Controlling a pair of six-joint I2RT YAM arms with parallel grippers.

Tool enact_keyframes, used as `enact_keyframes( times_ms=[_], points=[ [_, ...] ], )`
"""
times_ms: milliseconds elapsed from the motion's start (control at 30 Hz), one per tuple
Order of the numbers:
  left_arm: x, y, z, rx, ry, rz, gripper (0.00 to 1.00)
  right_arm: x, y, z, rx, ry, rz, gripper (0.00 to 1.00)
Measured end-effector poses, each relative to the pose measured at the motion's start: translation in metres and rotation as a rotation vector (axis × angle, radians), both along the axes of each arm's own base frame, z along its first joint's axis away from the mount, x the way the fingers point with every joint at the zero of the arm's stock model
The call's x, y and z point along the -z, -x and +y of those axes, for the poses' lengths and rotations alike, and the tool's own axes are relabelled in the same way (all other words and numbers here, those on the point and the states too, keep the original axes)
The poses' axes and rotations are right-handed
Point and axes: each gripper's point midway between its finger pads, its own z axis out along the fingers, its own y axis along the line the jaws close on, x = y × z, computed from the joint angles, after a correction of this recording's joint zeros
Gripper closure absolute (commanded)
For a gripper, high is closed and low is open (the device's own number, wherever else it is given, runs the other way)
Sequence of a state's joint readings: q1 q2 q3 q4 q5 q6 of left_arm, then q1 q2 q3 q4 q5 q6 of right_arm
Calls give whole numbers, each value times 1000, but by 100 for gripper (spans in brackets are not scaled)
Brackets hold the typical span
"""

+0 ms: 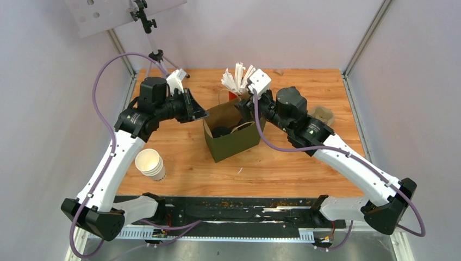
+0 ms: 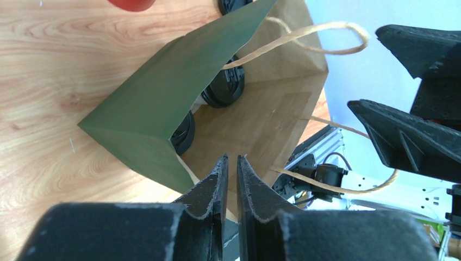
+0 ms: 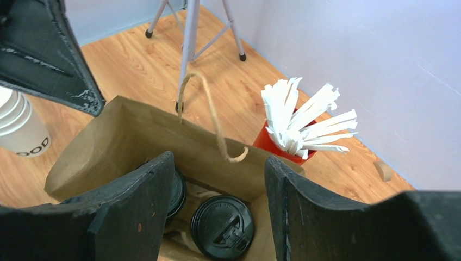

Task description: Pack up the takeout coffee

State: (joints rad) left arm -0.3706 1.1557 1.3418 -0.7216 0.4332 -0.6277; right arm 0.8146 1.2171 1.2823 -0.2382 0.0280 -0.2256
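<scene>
**Right gripper** (image 3: pixel 218 157): jaws spread wide, holding nothing, poised over the mouth of the green paper bag (image 1: pixel 234 144).
**Takeout coffee** (image 3: pixel 223 225): black lid up, on the bag floor beside a second lidded cup.
**Left gripper** (image 2: pixel 232 159): pinched almost closed, apparently on the bag's rim.
**Handling:** the right gripper likely needs to rise straight up, avoiding the twine handle (image 3: pixel 215 122) looped between its fingers. The left should hold the rim until then.
**Writing:** "OOD" on the stack of white cups (image 3: pixel 22 128); the lid embossing is unreadable.

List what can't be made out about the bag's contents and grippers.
Second black lid: right wrist view, half behind right gripper's finger.
Cup bodies: every view, lids and green bag walls hide them.
Left gripper pinching that bag: left wrist view, fingertips cover contact.
</scene>
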Motion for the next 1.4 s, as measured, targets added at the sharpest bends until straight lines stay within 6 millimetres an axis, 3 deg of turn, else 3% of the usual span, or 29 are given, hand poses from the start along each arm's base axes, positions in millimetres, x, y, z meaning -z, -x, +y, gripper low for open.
enact_keyframes(
  times_ms=[467, 700, 800, 867, 933, 1000, 1067, 1233, 1400],
  points=[
    [-32, 3, 11, -40, -7, -110, 69, -38, -36, -1, 118, -77, -13, 38],
    [-43, 13, 19, -39, -20, -166, 63, -27, -50, -1, 154, -86, 31, 38],
    [-43, 15, 20, -31, -35, -166, 52, -26, -63, -5, 188, -107, 55, 38],
    [-43, 18, 22, -25, -48, -166, 43, -31, -84, -13, 235, -137, 74, 39],
    [-46, 20, 23, -19, -58, -174, 3, -35, -108, -26, 290, -162, 99, 44],
    [-48, 22, 25, -14, -70, -183, 0, -34, -138, -42, 348, -182, 122, 48],
    [-46, 25, 27, -10, -85, -185, 0, -24, -162, -57, 392, -187, 149, 54],
    [-42, 34, 34, -7, -118, -179, 0, 29, -210, -86, 473, -150, 261, 59],
    [-40, 44, 44, -28, -144, -194, 0, 67, -242, -90, 449, -128, 342, 56]
  ],
)
